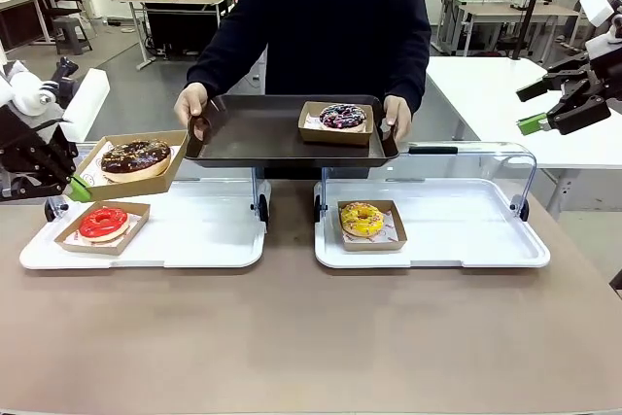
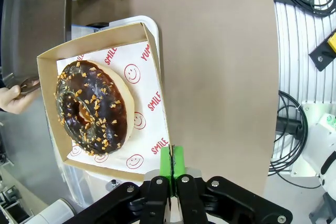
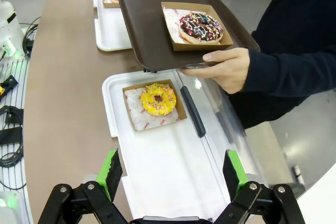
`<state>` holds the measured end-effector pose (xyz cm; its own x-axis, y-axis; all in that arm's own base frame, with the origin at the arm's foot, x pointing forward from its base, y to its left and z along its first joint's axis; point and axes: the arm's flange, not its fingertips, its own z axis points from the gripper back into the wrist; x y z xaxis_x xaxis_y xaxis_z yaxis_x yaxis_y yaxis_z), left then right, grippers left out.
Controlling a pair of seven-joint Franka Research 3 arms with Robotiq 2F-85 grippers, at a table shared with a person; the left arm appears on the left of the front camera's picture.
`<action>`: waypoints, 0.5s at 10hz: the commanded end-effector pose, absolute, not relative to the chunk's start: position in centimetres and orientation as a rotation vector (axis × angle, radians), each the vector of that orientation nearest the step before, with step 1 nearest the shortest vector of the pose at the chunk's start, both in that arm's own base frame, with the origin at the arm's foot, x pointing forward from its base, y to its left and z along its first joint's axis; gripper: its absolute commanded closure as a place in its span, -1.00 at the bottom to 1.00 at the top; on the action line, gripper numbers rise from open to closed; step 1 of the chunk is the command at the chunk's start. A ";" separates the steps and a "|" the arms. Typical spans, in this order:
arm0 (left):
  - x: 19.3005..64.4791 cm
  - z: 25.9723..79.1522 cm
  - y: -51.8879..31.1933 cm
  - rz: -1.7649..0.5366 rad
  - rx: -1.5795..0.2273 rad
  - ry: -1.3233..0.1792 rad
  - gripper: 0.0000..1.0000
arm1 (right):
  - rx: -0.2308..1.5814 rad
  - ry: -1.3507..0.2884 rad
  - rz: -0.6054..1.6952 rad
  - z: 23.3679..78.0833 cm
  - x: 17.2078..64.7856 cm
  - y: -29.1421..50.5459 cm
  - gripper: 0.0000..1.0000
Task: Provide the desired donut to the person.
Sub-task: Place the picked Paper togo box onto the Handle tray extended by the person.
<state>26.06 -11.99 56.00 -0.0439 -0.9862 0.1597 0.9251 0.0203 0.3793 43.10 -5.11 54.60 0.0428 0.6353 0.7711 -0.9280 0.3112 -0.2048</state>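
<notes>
So my left claw (image 2: 171, 167) is pinched tight on the near rim of the cardboard tray (image 1: 160, 177) with the chocolate donut (image 1: 135, 155) in it, and the whole thing is lifted off the surface (image 1: 292, 337), tilted a bit.

What matters for the next bit: the person's brown serving tray (image 1: 262, 133) sits just past the far corner of my box, up and to the robot's right, almost touching it. In the left wrist view the box stretches straight away from my green pads, and the person's hand (image 1: 191, 104) on the tray's edge is right there. So it's my left arm's job by a mile; my right claw (image 3: 170, 172) hangs wide open with nothing in it, way off to the side.

The box is thin brown card, square, shallow walls, lined with white paper printed with red smileys. The donut is glossy dark glaze with crunchy orange bits. The serving tray looks like smooth hard plastic and already carries a sprinkled donut (image 1: 342, 116) in its own box. I'd guess the card flexes, so slide gently.
</notes>
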 end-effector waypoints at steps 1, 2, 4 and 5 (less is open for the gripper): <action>26.3 56.0 -12.3 -1.540 0.191 -0.444 1.00 | 0.404 -0.912 1.255 54.5 43.1 -5.2 -1.00; 26.3 56.0 -12.3 -1.540 0.191 -0.444 1.00 | 0.404 -0.912 1.255 54.5 43.1 -5.2 -1.00; 26.3 56.0 -12.3 -1.540 0.191 -0.444 1.00 | 0.404 -0.912 1.255 54.5 43.1 -5.2 -1.00; 26.3 56.0 -12.3 -1.540 0.191 -0.444 1.00 | 0.404 -0.912 1.255 54.5 43.1 -5.2 -1.00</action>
<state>26.07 -11.96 56.00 -0.0437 -0.9867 0.1566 0.9245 0.0195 0.3808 43.10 -5.11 54.60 0.0428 0.6353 0.7711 -0.9280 0.3112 -0.2048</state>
